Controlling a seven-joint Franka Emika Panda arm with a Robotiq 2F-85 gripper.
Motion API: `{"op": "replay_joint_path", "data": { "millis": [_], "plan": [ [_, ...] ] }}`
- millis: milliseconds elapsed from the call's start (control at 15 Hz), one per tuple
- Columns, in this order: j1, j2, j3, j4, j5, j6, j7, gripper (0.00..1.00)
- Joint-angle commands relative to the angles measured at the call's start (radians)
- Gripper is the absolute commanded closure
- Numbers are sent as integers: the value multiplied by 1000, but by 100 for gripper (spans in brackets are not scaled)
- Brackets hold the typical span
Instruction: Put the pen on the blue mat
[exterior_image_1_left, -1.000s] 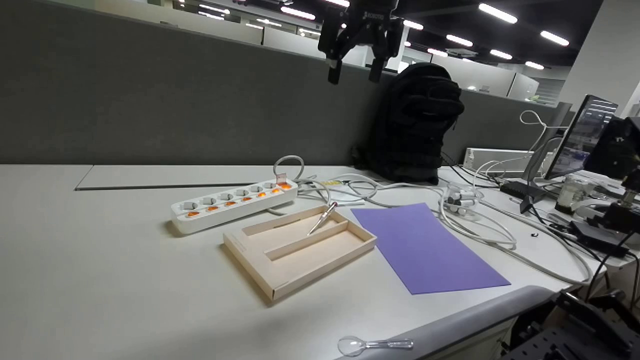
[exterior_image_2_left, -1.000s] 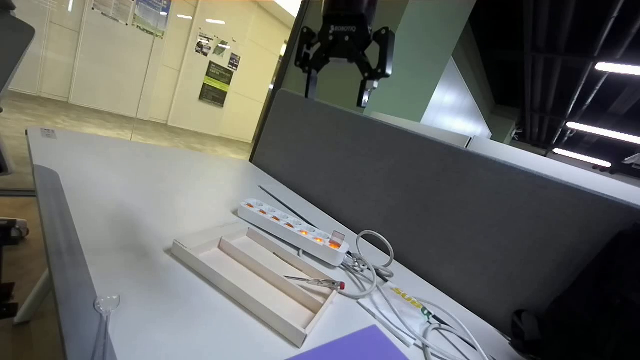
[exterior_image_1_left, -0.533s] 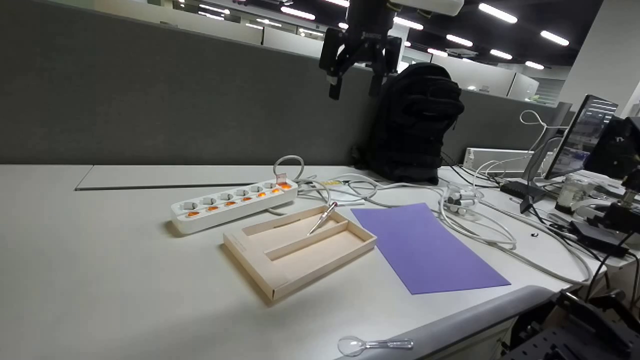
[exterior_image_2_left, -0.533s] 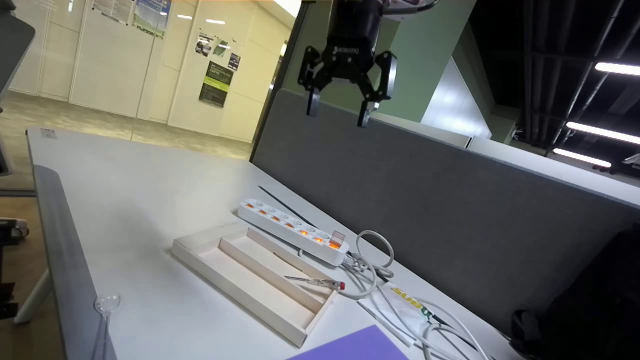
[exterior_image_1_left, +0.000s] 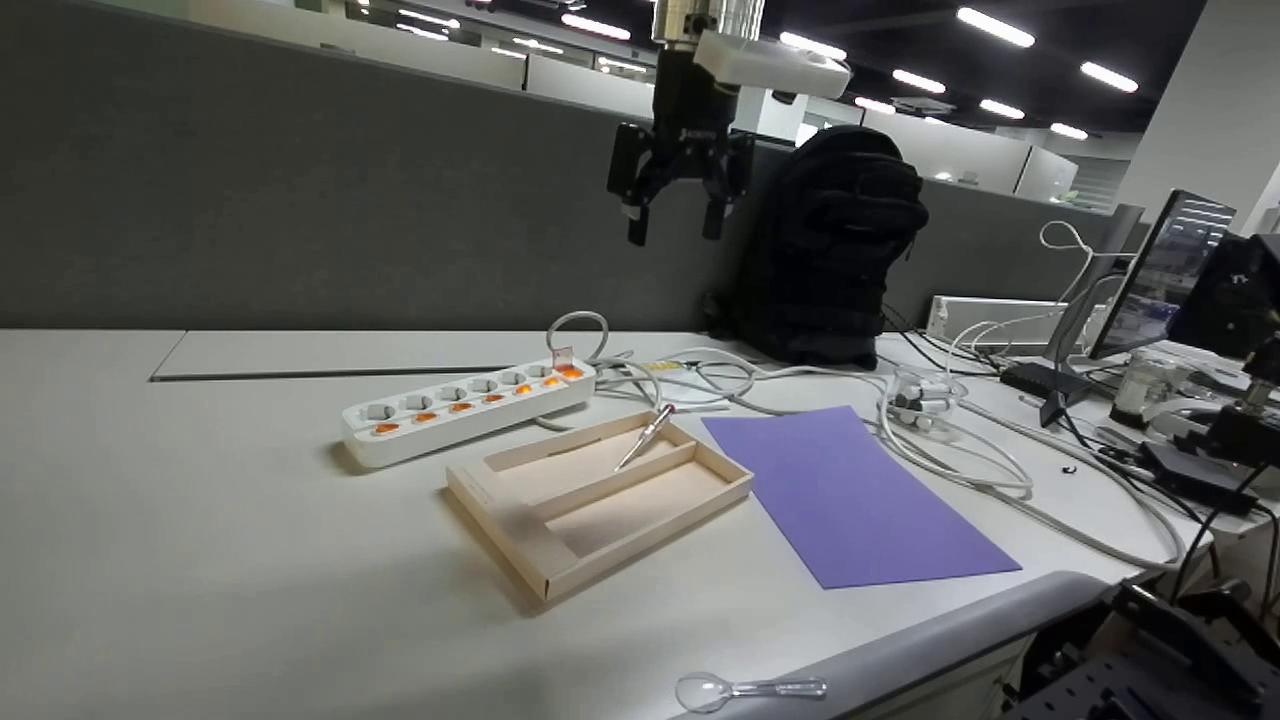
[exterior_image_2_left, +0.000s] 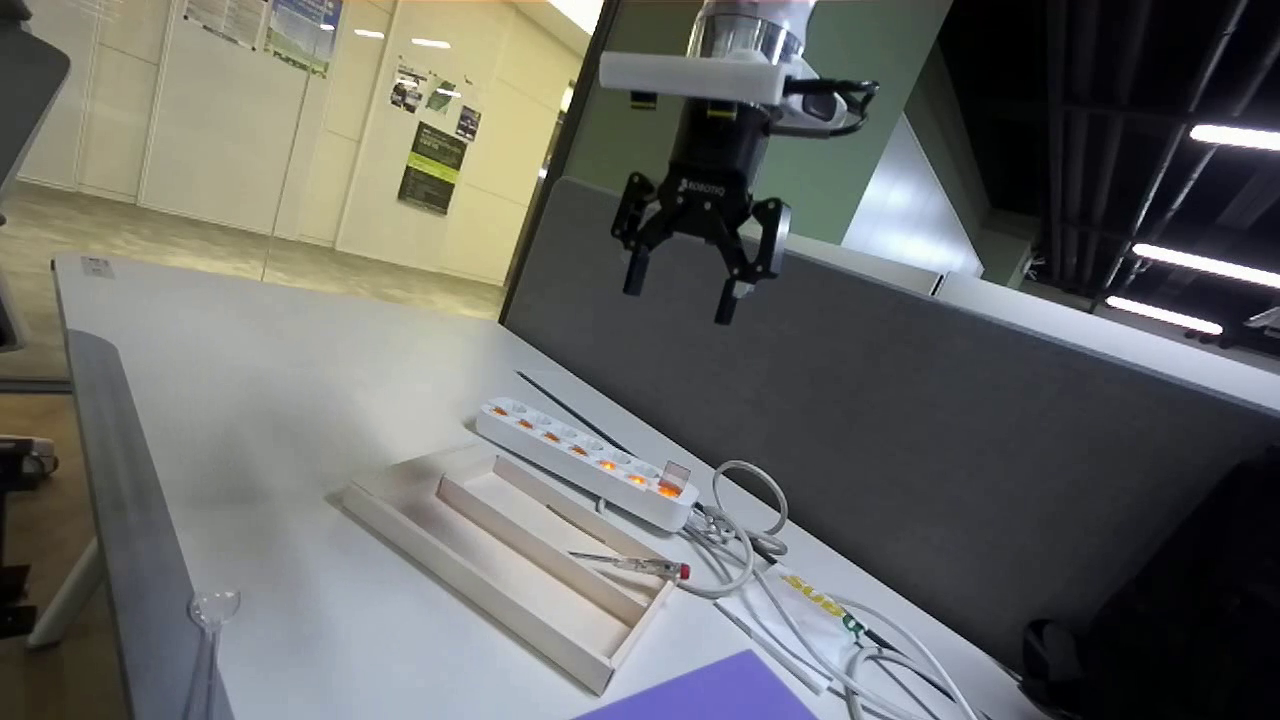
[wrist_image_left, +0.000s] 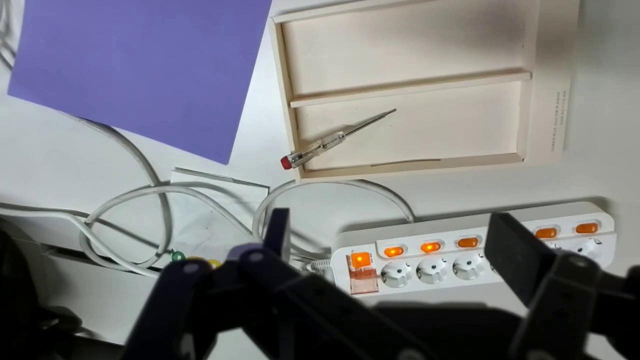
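1. We judge the pen (wrist_image_left: 322, 145) to be light and stiff, with a hard, smooth barrel that could slip or swivel under a loose pinch. It seems sturdy enough for a firm squeeze.
2. We would take hold of the barrel just inside the end wall of the tray (wrist_image_left: 546, 60), where the pen is thickest; the thin metal shaft gives less to grip. The tray's walls stand close by, so we should keep the jaws from catching them.
3. To look at, it has a red cap, a see-through barrel with something shiny inside, and a slim metal shaft.
4. It lies slantwise at a corner of the tray: the cap juts out over the end wall facing the blue mat (exterior_image_1_left: 850, 495), and the shaft reaches into the compartment on the side of the power strip (exterior_image_1_left: 470, 412). The blue mat lies just beyond that end wall; we see the placing is not yet done.
5. The gripper (exterior_image_2_left: 680, 302) hangs well above the tray in both exterior views, its jaws spread wide and holding nothing. In the wrist view they would close nearer along the pen than across it, so we think it should turn before gripping.
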Motion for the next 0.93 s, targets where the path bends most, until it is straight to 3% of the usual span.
{"op": "replay_joint_path", "data": {
  "millis": [0,600,867],
  "plan": [
    [16,112,-26,101,-38,9,61,0],
    [50,263,-128,148,-147,52,351,0],
    [55,313,-161,154,-109,34,417,0]
  ]
}}
